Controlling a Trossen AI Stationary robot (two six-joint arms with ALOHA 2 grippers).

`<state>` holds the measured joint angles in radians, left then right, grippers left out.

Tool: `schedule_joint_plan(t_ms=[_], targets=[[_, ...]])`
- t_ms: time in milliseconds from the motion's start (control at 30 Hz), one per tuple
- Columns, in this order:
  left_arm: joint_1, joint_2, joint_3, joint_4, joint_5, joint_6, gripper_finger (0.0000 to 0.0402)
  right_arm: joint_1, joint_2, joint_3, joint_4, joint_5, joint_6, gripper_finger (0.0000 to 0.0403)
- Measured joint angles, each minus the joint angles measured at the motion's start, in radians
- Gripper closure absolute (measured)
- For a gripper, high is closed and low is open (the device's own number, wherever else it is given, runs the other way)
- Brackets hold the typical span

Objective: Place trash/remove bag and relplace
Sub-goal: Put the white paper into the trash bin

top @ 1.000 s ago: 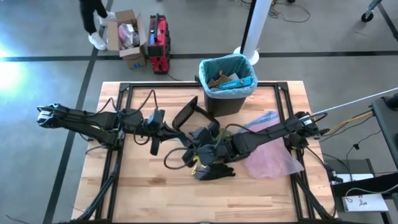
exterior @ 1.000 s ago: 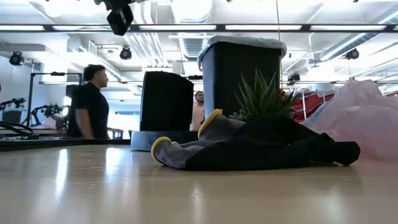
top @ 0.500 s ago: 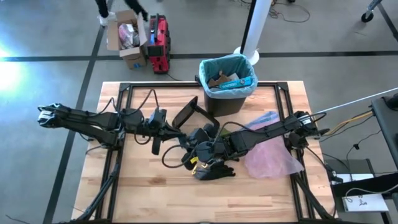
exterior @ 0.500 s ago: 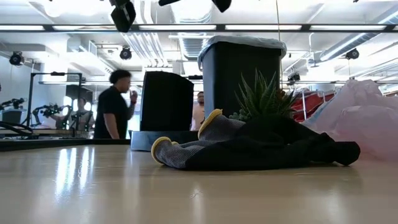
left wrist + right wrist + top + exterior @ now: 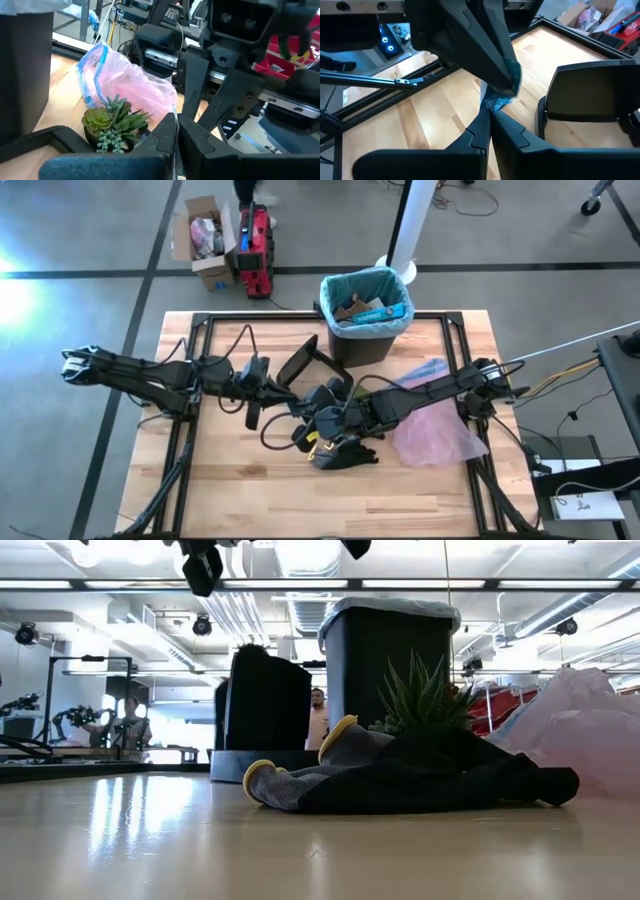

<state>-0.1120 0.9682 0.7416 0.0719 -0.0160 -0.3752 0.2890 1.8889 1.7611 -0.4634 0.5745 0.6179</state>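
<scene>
In the middle of the light wooden table [image 5: 420,490], the two dark arms meet. The left gripper [image 5: 293,408] is shut tight, and a small bit of thin blue-green plastic [image 5: 500,102] shows at its tip. The right gripper [image 5: 310,425] is shut on that same bit, so both seem to pinch one little piece.

Here is what could go wrong. The plastic is thin and slippery. If the arms pull apart too fast, it may tear or slip out. The black glove with yellow cuffs [image 5: 340,452] and the small green plant [image 5: 112,125] lie just under the grippers, so a low move could drag them along.

The left arm reaches in long and flat from the left side. The right arm reaches in from the right, over the pink see-through bag [image 5: 440,430].

The tall black bin [image 5: 366,345] stands at the back edge. Its thin blue-green liner bag [image 5: 385,322] is still inside, folded over the rim. Brown paper trash [image 5: 352,307] sits in it.
</scene>
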Motion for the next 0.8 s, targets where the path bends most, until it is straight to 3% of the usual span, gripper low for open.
schedule_joint_plan(t_ms=[167, 567, 800], targets=[[0.0, -0.028, 0.0, -0.02, 0.001, 0.002, 0.0365, 0.0, -0.004, 0.0, -0.001, -0.004, -0.001, 0.0402], [0.0, -0.137, -0.001, -0.082, -0.001, 0.056, 0.0237, -0.005, -0.089, 0.0, -0.03, 0.006, -0.097, 0.0403], [0.0, -0.23, -0.003, -0.159, -0.115, 0.059, 0.0204, -0.038, -0.244, 0.0, -0.159, 0.163, -0.19, 0.0403]])
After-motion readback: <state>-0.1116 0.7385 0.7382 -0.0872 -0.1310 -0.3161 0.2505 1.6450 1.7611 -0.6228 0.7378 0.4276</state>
